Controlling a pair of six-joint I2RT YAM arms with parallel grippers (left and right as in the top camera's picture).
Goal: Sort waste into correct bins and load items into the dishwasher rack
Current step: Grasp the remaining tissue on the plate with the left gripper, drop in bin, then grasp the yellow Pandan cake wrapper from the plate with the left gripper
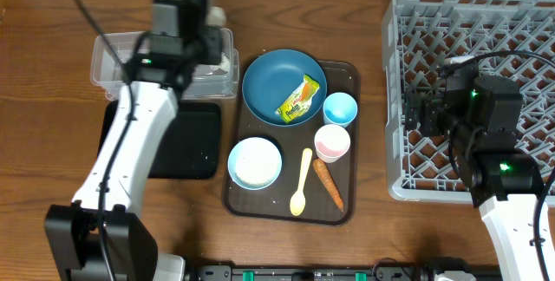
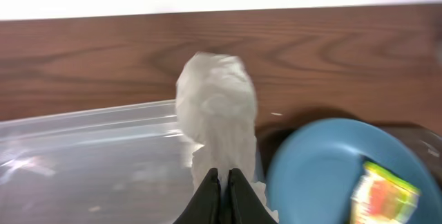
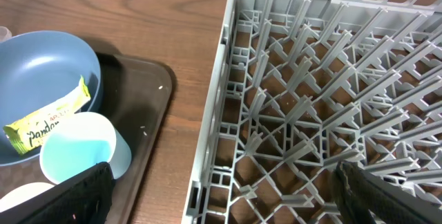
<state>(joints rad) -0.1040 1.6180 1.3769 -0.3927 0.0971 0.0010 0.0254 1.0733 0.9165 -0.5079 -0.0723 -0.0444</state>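
Observation:
My left gripper [image 2: 224, 182] is shut on a crumpled white tissue [image 2: 217, 106] and holds it over the right end of the clear tub [image 1: 113, 64]. The black tray [image 1: 186, 142] lies in front of the tub. The dark blue dish [image 1: 284, 86] holds the yellow-green wrapper [image 1: 297, 99]. Beside it are the light blue cup [image 1: 340, 107], pink-white cup [image 1: 331, 142], white bowl [image 1: 255, 162], pale yellow spoon [image 1: 302, 186] and carrot [image 1: 328, 184]. My right gripper [image 3: 228, 196] is open and empty over the left edge of the grey rack [image 1: 486, 21].
The dishes, spoon and carrot all sit on a dark brown serving tray [image 1: 347, 77] between the bins and the rack. A few white specks [image 3: 160, 88] lie on that tray's rim. Bare wooden table shows between tray and rack.

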